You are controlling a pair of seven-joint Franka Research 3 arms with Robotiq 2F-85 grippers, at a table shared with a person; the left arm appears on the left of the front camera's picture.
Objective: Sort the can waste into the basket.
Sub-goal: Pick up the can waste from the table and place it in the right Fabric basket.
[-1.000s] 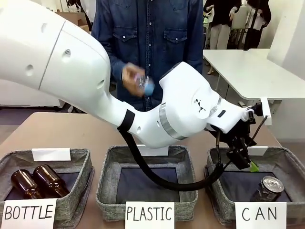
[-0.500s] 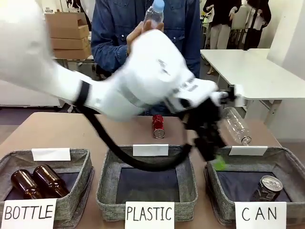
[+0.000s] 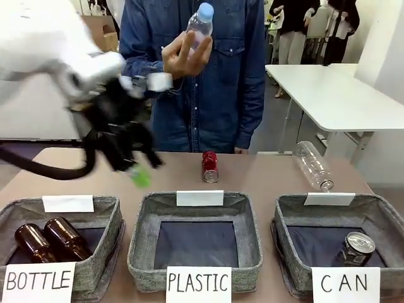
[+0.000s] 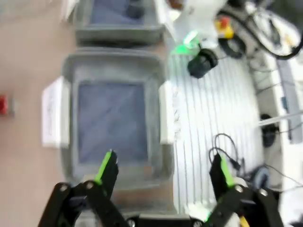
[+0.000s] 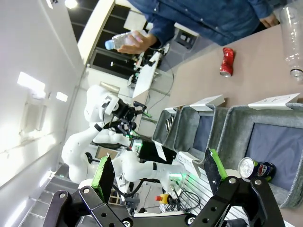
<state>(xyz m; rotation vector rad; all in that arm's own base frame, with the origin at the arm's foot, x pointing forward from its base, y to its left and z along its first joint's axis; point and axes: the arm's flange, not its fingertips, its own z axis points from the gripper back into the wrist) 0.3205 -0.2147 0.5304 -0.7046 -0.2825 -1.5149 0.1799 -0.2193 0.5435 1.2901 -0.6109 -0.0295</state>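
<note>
Front view: my left hand hangs above the counter, at 11 o'clock from the PLASTIC basket. It is blurred here, so I cannot tell the finger spread from this angle. The red can lies on its side on the counter at 12 o'clock from that basket, outside every basket. The CAN basket sits at 3 o'clock from the PLASTIC basket. The dark can stands inside it, silver top up, in the 4 o'clock part of the dark bottom. A clear bottle lies on the counter at 12 o'clock from the CAN basket. Two brown bottles lie in the BOTTLE basket. The person's hand holds up a blue-capped bottle.

Left wrist view: my left hand is spread wide with nothing between the fingers. A grey basket lies below it; its sign is too blurred to read. The red can sits at the 9 o'clock edge.

Right wrist view: my right hand is spread wide and empty. The dark can stands in the CAN basket at 3 o'clock from it. The red can lies on the counter at 1 o'clock.
</note>
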